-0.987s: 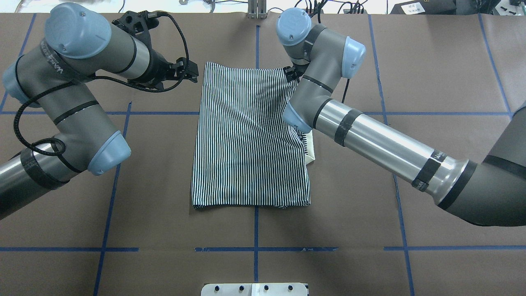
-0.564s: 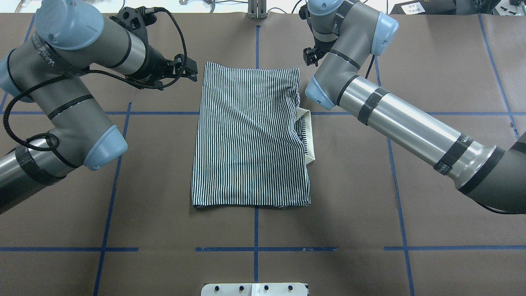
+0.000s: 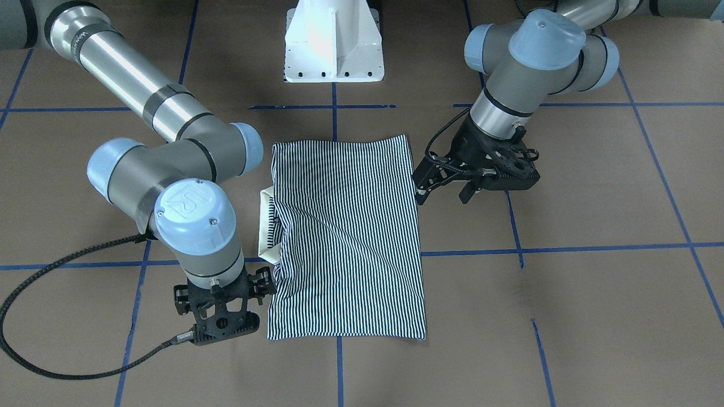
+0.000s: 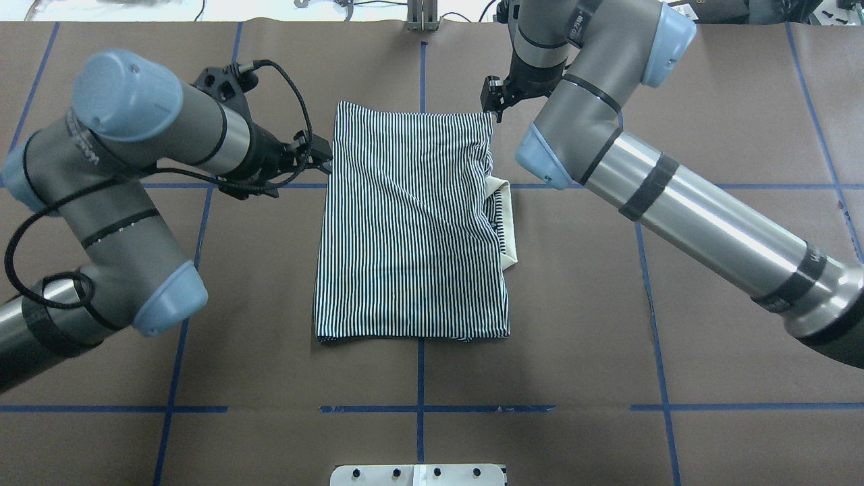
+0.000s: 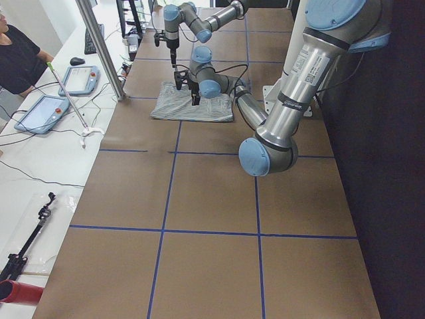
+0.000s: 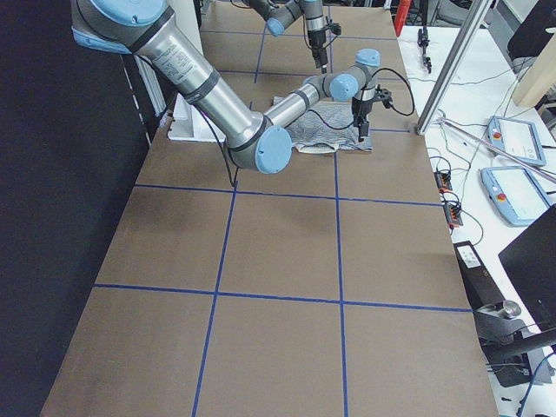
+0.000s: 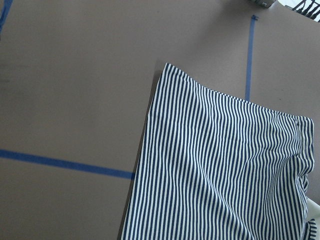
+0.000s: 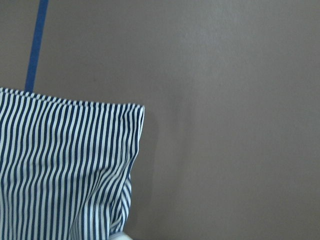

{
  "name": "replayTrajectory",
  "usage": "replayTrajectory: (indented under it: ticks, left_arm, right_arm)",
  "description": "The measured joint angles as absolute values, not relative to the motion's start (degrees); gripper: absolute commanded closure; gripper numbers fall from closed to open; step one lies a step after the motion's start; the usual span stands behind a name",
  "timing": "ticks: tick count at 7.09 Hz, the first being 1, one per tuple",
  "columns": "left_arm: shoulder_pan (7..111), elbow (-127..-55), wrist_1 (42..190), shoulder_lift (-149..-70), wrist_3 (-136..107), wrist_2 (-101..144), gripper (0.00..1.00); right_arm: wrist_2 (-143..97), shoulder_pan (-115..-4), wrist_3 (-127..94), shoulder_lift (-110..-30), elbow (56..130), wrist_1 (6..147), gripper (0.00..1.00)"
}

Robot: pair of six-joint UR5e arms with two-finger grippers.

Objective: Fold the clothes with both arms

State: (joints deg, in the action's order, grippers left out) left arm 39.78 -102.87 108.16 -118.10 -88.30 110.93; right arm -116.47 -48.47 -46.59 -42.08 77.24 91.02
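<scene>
Polo shirt (image 4: 405,223): soft fabric with thin navy-and-white stripes, folded into 1 rectangle. It lies flat at the centre of the brown paper-covered table (image 4: 709,351), with shallow diagonal creases. In the overhead view, the plain cream collar (image 4: 511,229) protrudes at the shirt's 3 o'clock edge.

Left gripper (image 3: 443,195): 2 fingers spread wide, empty, just beside the 10 o'clock edge.

Right gripper (image 4: 493,101): fingers apart, empty, at the 1 o'clock corner.
</scene>
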Motion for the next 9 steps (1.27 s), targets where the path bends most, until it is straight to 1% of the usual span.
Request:
replayTrajectory:
  ticks: [1, 2, 3, 4, 6, 9]
  left_arm:
    - [34.32, -104.45, 104.22, -117.49, -95.78, 106.69, 0.00]
    - [28.55, -106.24, 97.79, -117.84, -102.79, 102.23, 0.00]
    - [23.60, -107.58, 92.28, -118.25, -108.44, 99.09, 0.00]
    - [19.79, -107.91, 89.39, -118.26, -112.28, 97.28, 0.00]
    - [16.49, -106.67, 87.76, -118.45, -115.02, 95.11, 0.01]
    - [18.18, -105.46, 87.69, -118.75, -114.38, 93.63, 0.01]
  right_arm:
    - [-117.94, -47.13, -51.64, -46.95, 85.25, 92.51, 0.00]
    - [-118.54, -45.75, -55.81, -50.28, 90.62, 93.03, 0.00]
    - [-118.67, -44.68, -58.64, -51.72, 92.86, 93.16, 0.00]
    - [-118.67, -44.10, -59.94, -52.29, 93.54, 93.17, 0.00]
    - [-118.66, -43.84, -60.42, -52.63, 93.75, 93.17, 0.00]
    - [-118.65, -43.82, -59.85, -52.92, 93.68, 93.16, 0.00]
